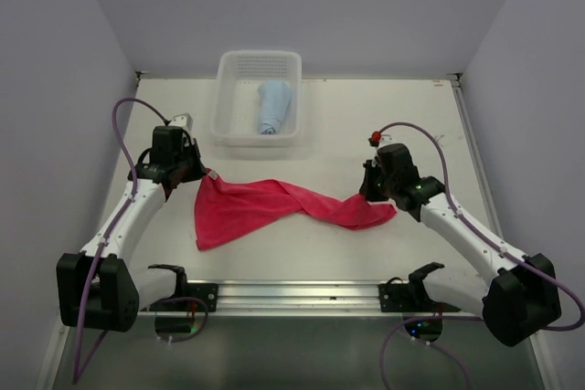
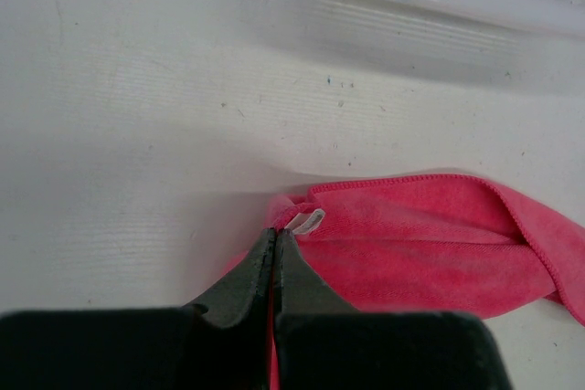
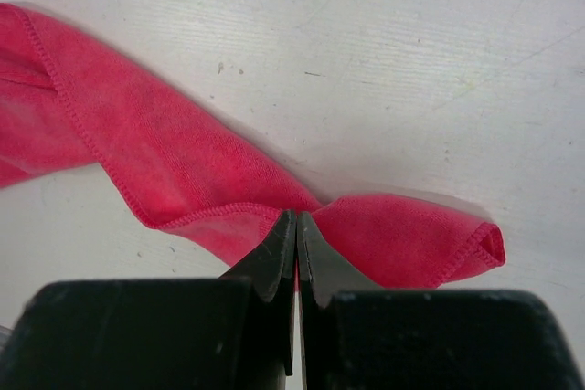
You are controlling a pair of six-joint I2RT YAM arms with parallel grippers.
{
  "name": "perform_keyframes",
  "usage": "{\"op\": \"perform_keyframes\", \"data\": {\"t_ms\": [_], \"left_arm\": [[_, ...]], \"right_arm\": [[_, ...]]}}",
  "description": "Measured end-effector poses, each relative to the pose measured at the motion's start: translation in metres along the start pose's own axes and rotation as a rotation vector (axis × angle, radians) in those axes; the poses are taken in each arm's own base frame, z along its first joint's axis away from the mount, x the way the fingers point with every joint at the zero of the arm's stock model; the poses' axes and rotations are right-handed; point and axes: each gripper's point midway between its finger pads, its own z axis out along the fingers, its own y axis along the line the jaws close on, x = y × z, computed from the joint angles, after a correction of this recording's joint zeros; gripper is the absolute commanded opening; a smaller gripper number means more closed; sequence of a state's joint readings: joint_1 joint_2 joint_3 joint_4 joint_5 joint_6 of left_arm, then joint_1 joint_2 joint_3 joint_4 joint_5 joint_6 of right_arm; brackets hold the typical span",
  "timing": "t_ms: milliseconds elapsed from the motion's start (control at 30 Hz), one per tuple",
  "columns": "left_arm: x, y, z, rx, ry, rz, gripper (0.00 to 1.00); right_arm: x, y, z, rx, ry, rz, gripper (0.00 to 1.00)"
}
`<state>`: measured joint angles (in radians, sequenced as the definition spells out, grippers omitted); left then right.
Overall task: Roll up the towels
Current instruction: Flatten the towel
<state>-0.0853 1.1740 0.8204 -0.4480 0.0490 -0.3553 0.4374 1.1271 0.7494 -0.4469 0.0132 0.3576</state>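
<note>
Your left gripper (image 2: 274, 237) is pinched closed on a corner of the pink-red towel (image 1: 260, 203), beside its white tag (image 2: 309, 222), whose print is too small to read. Your right gripper (image 3: 297, 222) is clamped on the opposite end. The towel lies twisted on the table (image 1: 366, 125) between them. The light blue towel (image 1: 272, 107) lies in the white mesh basket (image 1: 225, 89).

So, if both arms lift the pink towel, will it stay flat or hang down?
Probably it sags: the pink towel lies twisted between the left pincer and right pincer. It looks thin, so likely light. Its fuzzy pile may resist slipping.
</note>
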Motion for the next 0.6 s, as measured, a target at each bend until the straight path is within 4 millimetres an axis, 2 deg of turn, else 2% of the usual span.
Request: {"op": "perform_keyframes", "data": {"t_ms": [200,400,433,533,600], "left_arm": [[0.0,0.0,0.0,0.0,0.0,0.0,0.0],[0.0,0.0,0.0,0.001,-0.001,0.0,0.0],[-0.001,0.0,0.0,0.002,-0.002,0.001,0.0],[-0.001,-0.002,0.001,0.008,-0.004,0.001,0.0],[-0.001,-0.002,0.002,0.011,-0.004,0.001,0.0]], "right_arm": [[0.004,0.007,0.002,-0.046,0.0,-0.001,0.0],[0.034,0.026,0.015,-0.146,0.127,-0.026,0.0],[0.039,0.029,0.016,-0.153,0.146,-0.036,0.06],[0.05,0.033,0.02,-0.155,0.188,-0.056,0.1],[0.057,0.028,0.025,-0.129,0.217,-0.056,0.19]]}}
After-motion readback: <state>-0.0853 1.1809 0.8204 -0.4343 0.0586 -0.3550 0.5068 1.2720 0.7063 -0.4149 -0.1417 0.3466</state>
